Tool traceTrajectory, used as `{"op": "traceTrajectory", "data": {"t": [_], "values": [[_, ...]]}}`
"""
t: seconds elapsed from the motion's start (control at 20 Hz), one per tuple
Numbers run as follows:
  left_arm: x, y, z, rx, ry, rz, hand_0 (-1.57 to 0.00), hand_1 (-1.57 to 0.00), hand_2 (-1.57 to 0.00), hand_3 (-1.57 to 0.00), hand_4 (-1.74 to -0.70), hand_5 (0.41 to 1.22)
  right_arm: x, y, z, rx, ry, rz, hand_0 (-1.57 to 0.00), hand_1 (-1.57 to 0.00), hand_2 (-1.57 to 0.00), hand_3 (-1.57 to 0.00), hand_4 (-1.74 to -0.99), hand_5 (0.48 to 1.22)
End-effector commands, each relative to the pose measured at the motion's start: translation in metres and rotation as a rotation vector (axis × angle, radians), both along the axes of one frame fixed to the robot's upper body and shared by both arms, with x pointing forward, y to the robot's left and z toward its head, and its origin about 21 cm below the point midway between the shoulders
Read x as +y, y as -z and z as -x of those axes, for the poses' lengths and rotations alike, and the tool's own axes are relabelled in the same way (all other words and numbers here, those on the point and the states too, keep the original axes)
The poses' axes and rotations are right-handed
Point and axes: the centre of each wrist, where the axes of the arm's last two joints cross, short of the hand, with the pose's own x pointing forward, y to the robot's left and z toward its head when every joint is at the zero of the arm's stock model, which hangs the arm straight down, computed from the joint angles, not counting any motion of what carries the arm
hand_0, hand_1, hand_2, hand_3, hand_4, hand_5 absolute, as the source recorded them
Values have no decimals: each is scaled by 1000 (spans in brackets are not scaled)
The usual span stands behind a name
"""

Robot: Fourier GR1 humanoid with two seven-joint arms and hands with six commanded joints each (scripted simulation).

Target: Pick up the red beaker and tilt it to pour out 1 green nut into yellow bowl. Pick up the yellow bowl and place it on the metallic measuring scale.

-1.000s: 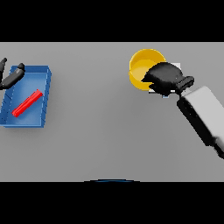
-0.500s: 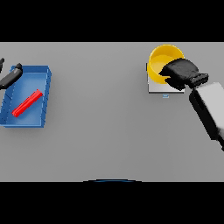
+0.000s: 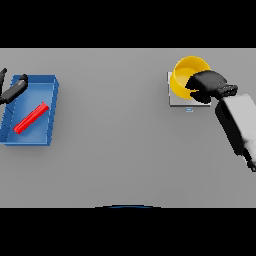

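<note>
Yellow bowl [image 3: 186,75] sat at the upper right of the frame, over the metallic scale [image 3: 173,101], your right hand [image 3: 209,86] clamped with fingers curled on its near rim. You needed to lower it level and centred on the plate before letting go. Its mouth faced up, slightly tilted. At the left edge, your left hand [image 3: 14,90] hung relaxed by the blue tray [image 3: 52,112], where a red beaker [image 3: 31,118] lay diagonally.

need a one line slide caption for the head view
Right hand holds the yellow bowl over the metallic scale; left hand sits by the blue tray.
</note>
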Motion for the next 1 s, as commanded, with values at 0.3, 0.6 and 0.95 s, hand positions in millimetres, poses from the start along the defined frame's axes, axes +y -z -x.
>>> {"op": "traceTrajectory", "data": {"t": [0.3, 0.6, 0.95], "values": [[1, -1, -4, -2, 12, 14, 1, 1, 1, 1, -733, 728, -5, -2, -1, 38, 19, -28, -721, -980, -1042, -833, -1619, 1072], [0, 4, -6, 7, 9, 15, 1, 1, 1, 1, -723, 705, -9, -2, -2, 49, 9, 30, -188, -304, -446, -490, -1485, 859], [1, 2, -5, 0, 8, 18, 1, 1, 1, 1, -720, 693, -6, 1, -1, 92, 42, 40, -39, -63, -103, -272, -1410, 759]]}}
